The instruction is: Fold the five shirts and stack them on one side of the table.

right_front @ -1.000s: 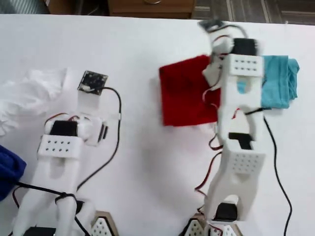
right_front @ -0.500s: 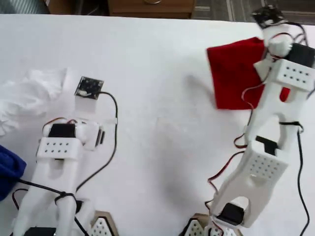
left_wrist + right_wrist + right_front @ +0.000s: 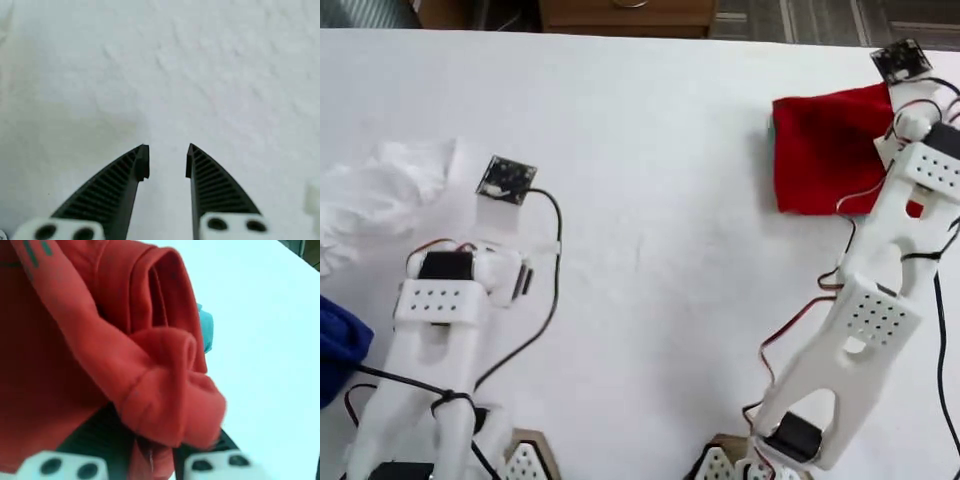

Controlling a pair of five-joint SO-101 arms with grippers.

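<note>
Nearest the front edge of the white counter, a blue shirt lay bunched at the far left, just beside the base of the left arm, and a black cable looped along that arm's right side. The left hand hung low over bare counter with its two dark ribbed fingers a narrow gap apart and nothing between them. A little farther back on the left, a white shirt sat crumpled and unfolded, near the left arm's wrist and well apart from the other shirts. On the other side, the right arm stretched out towards the far right corner. The right hand was clamped on a rolled, bunched edge of the red shirt, the cloth spilling over the fingers so that their tips were hidden. The red shirt lay as a folded, roughly square pad at the far right of the counter, its right edge under the arm's wrist. A sliver of teal cloth peeked out just behind the red folds. Beyond the counter's far edge stood wooden furniture
</note>
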